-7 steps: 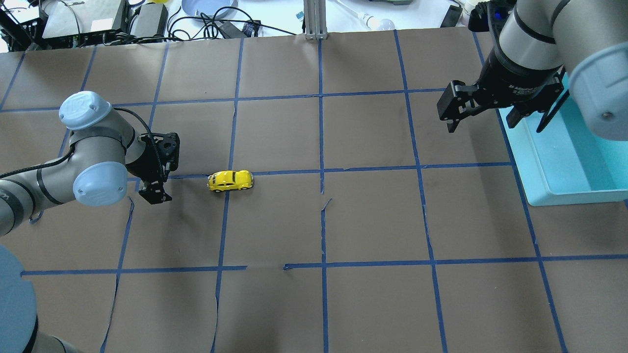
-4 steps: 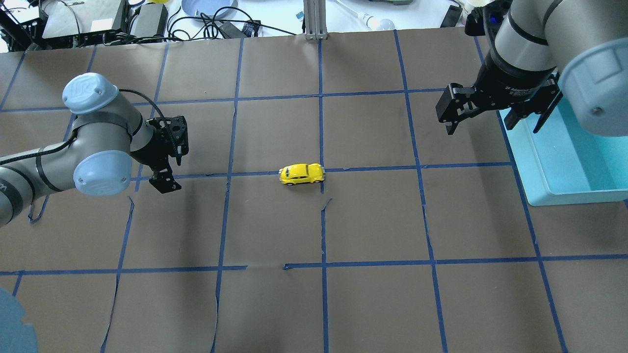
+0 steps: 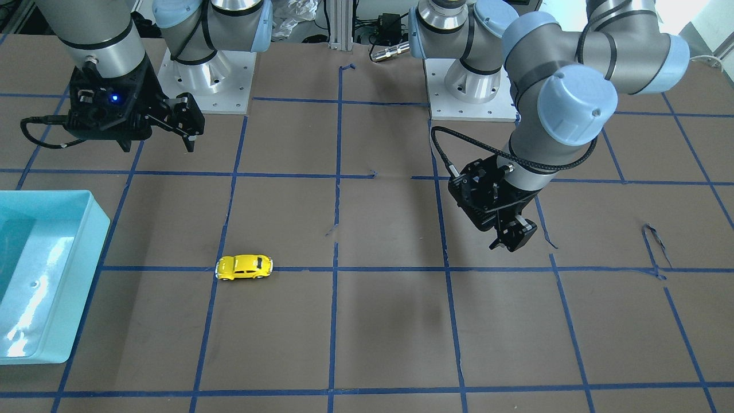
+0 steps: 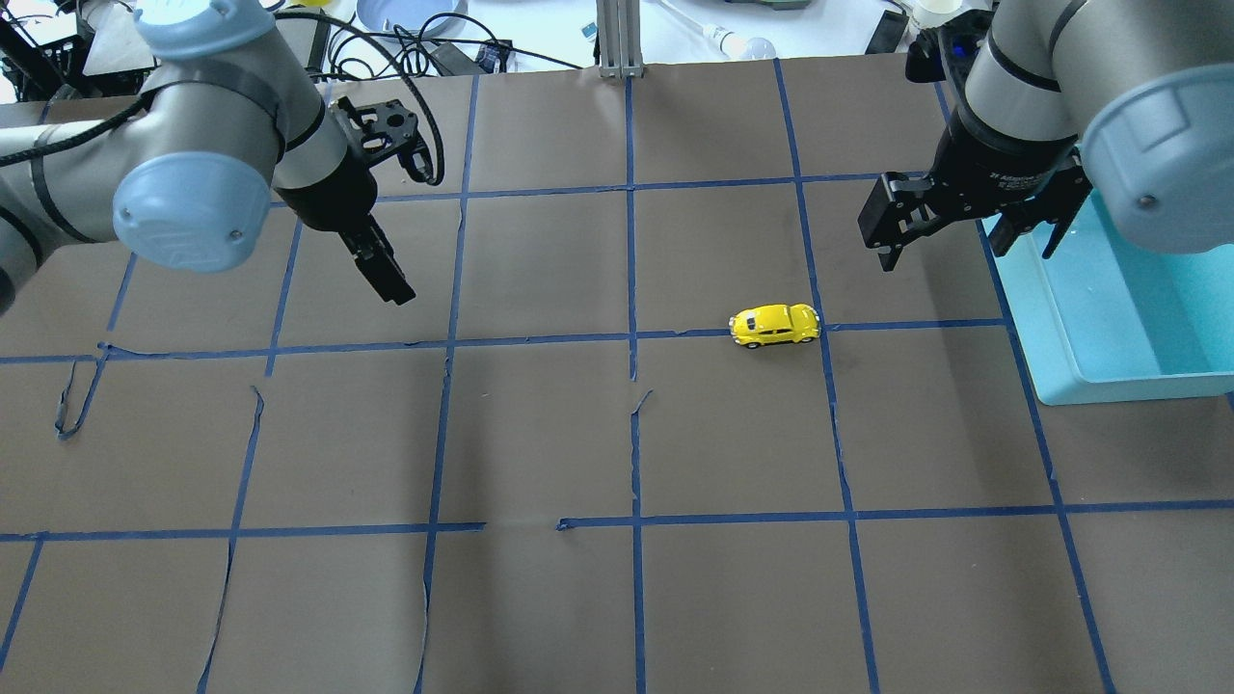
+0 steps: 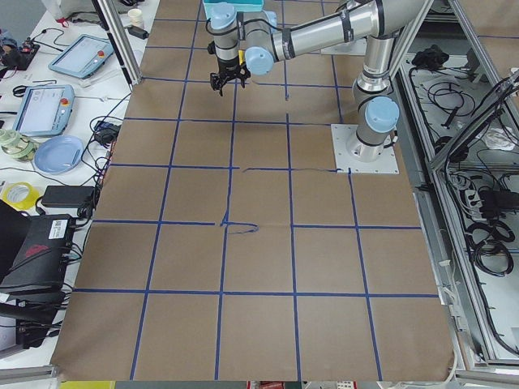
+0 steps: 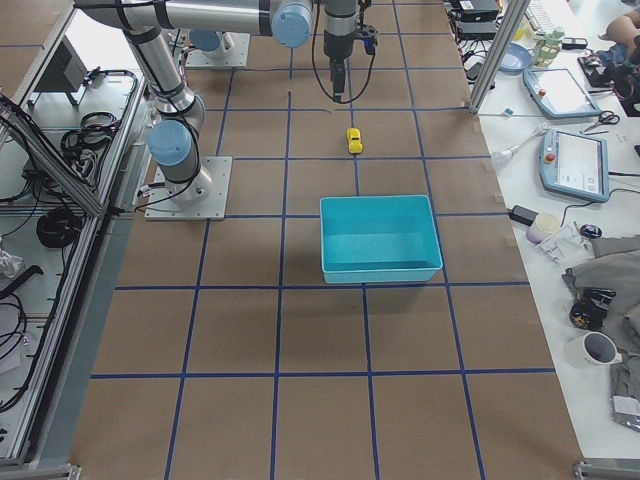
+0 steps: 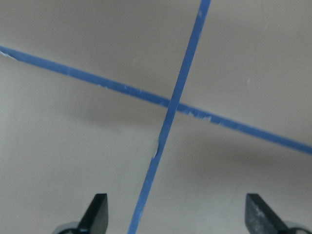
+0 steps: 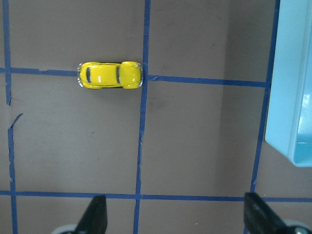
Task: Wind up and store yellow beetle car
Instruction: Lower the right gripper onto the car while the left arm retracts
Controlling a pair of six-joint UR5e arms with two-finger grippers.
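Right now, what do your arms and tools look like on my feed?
The left arm and right arm are silver-grey tubes with pale-blue joint caps. The left tool is black, with a black cable looping to its wrist. The right tool is black too, with white lettering on its collar and a blue light.

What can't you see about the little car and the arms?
Car underside: hidden beneath its own body in every view.
Car in the left side view: too small or behind the far arm.
Bin: cut by the edge in overhead, front and right wrist views.
Left gripper: left wrist view is blurry, showing only fingertips at the bottom edge.
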